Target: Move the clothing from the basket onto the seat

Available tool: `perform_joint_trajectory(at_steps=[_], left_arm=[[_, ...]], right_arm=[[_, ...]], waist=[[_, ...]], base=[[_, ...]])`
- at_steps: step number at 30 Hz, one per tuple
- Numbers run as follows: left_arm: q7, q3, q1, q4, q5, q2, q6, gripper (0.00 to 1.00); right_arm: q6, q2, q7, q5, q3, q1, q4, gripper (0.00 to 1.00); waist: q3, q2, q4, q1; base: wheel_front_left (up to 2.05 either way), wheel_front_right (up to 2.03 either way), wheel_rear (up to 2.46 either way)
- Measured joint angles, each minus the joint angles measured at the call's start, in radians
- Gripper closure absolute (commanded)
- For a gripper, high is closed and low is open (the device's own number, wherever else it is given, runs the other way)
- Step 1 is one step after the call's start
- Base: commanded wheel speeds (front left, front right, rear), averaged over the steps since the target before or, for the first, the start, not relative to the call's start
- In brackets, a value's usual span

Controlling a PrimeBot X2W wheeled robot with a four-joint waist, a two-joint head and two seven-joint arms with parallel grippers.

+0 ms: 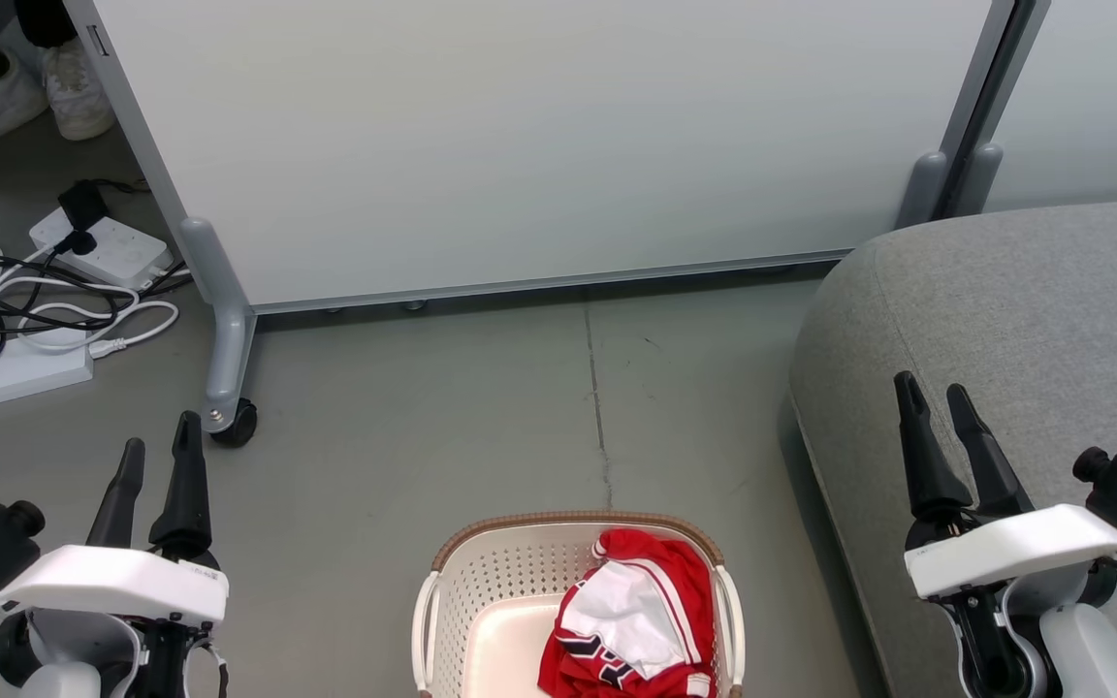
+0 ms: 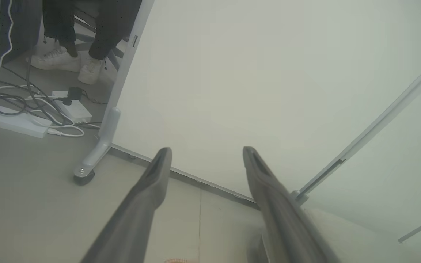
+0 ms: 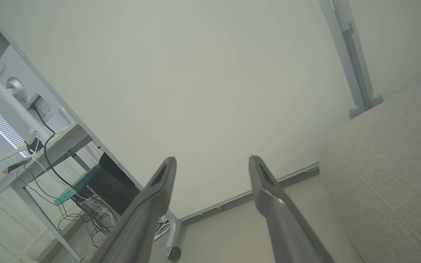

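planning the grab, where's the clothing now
Head view, bottom centre: the clothing lies in the right half of the basket, left of the seat.

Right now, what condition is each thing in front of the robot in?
laundry basket: upright on the floor, partly filled.
red jersey clothing: crumpled, lying inside it.
grey sofa: no clothing on the visible part.
left end effector: open, holding nothing.
right end effector: open, holding nothing.
power strip: black plug inserted.

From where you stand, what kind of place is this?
Likely an office or lab rather than a home: a wheeled partition panel, power strips with tangled cables on the bare floor, and a desk with a monitor.
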Motion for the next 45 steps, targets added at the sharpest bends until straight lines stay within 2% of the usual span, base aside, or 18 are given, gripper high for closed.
perform_joint_trajectory(at_steps=[21,45], left_arm=[[-0.086,-0.112,0.025,0.052,0.235,0.025,0.036,0.0],[-0.157,-0.186,0.045,0.116,0.402,0.045,0.087,0.0]], right_arm=[[0.0,0.01,0.012,-0.289,-0.042,0.016,0.056,0.0],[0.002,0.023,0.004,-0.525,-0.071,0.042,0.06,0.0]], waist=[[-0.01,0.0,0.004,-0.0001],[-0.019,0.0,0.01,0.0]], base=[[0.0,0.0,0.0],[0.0,0.0,0.0]])
